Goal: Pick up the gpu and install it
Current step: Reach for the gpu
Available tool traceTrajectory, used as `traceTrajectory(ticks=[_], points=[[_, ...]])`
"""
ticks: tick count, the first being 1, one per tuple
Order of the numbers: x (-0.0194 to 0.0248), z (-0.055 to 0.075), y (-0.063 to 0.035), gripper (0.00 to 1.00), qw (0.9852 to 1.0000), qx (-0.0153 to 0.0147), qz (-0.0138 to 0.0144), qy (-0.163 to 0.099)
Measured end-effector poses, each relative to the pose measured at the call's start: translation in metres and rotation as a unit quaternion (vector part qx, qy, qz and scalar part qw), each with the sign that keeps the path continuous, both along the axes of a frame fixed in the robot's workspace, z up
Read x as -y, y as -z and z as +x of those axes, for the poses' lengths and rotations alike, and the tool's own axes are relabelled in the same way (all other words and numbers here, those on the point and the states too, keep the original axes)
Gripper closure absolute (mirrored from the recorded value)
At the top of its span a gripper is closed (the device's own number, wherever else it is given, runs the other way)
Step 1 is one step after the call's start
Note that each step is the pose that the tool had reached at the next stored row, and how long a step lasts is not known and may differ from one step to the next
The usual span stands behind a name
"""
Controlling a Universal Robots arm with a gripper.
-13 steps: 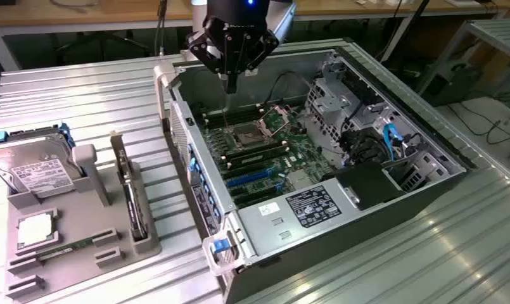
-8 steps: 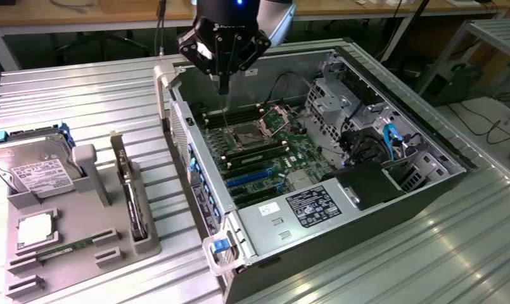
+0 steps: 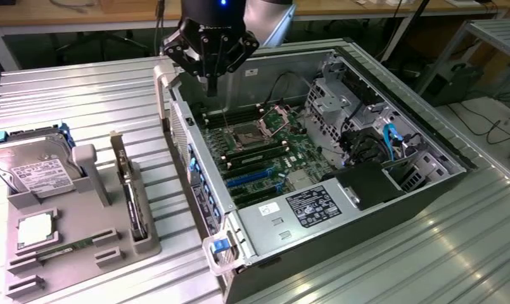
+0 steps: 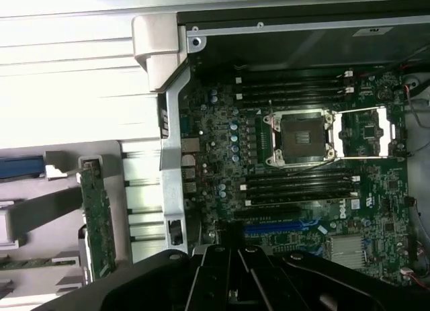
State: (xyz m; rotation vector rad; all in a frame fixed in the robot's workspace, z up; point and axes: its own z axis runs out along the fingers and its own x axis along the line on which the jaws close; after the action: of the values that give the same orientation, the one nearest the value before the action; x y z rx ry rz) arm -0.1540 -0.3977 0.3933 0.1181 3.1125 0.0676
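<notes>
The gpu stands on its long edge in a slot of the grey holder, along the holder's side that faces the case. The holder lies on the slatted metal counter, near the counter's edge at the exterior view's left. The case lies open on its side just beside it, toward the middle of the counter. In the same holder a hard drive stands at the end farther from the camera, and a memory stick lies near the other end. The jaws are pressed together with nothing between them. They hang above the case's far corner on the holder's side, over the motherboard, well apart from the gpu.

In the wrist view the gpu shows as a thin card on edge in the holder, outside the wall of the case. Inside the case lie the motherboard, its socket and blue slots. The dark body of the jaws hangs over the slots, holding nothing.
</notes>
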Motion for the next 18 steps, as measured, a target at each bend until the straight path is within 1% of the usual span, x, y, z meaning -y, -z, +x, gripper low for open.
traceTrajectory(ticks=[7, 11, 18], points=[[0.0000, -0.015, 0.0000, 0.89, 1.0000, 0.0000, 0.0000, 0.000], [0.0000, -0.026, 0.0000, 0.89, 1.0000, 0.0000, 0.0000, 0.000], [0.0000, -0.042, 0.0000, 0.89, 1.0000, 0.0000, 0.0000, 0.000]])
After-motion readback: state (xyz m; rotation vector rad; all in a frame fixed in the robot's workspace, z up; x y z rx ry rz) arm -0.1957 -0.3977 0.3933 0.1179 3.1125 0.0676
